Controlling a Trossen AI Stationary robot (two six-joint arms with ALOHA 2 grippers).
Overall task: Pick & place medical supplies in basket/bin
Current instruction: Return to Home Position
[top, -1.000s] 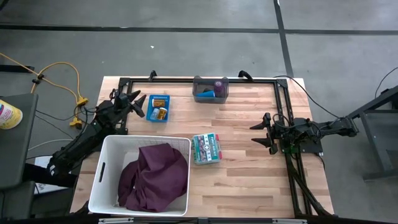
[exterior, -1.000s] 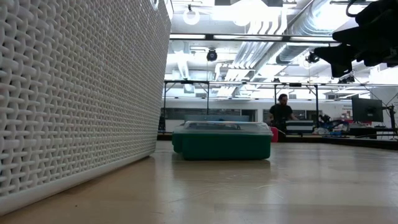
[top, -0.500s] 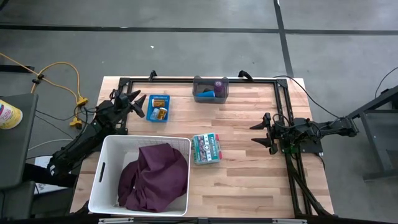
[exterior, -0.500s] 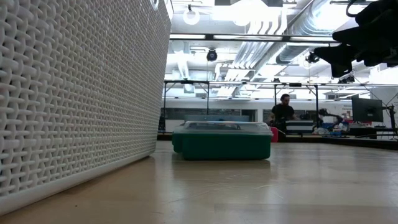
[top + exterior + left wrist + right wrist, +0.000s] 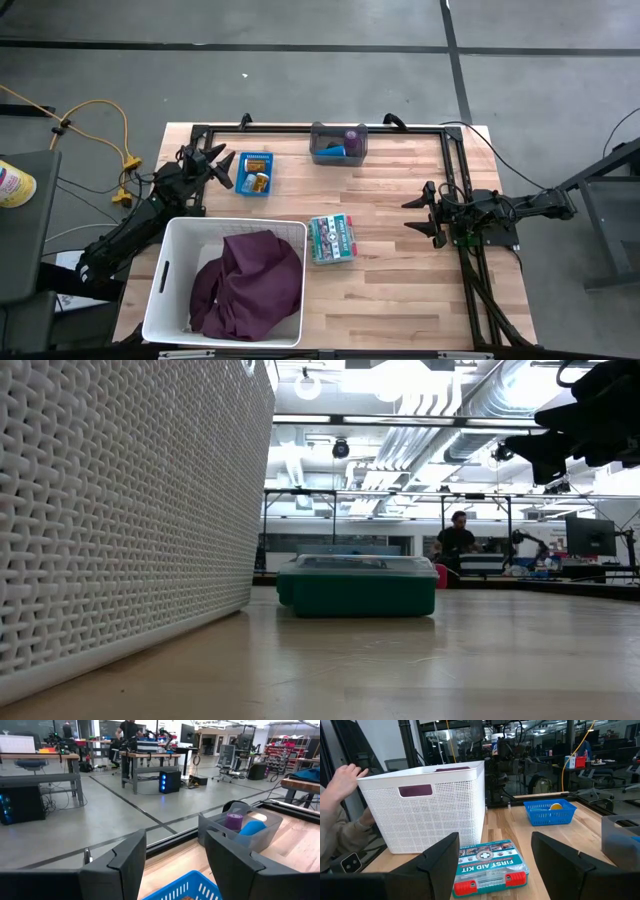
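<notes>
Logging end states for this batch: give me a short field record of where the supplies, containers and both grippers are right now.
white basket: left arm's side of the table; maroon cloth on top inside
blue bin: orange bottles inside
grey bin: purple roll and blue roll inside
first aid kit: on the table, beside the basket
left gripper: open, empty, beside the blue bin
right gripper: open, empty, over the table's right side

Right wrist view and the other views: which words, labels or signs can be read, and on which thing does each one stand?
"FIRST AID KIT": on the lid of the kit, beside a cross sign.
Smaller print on that lid: too small to read.
High, low and left wrist views: nothing can be read.
</notes>
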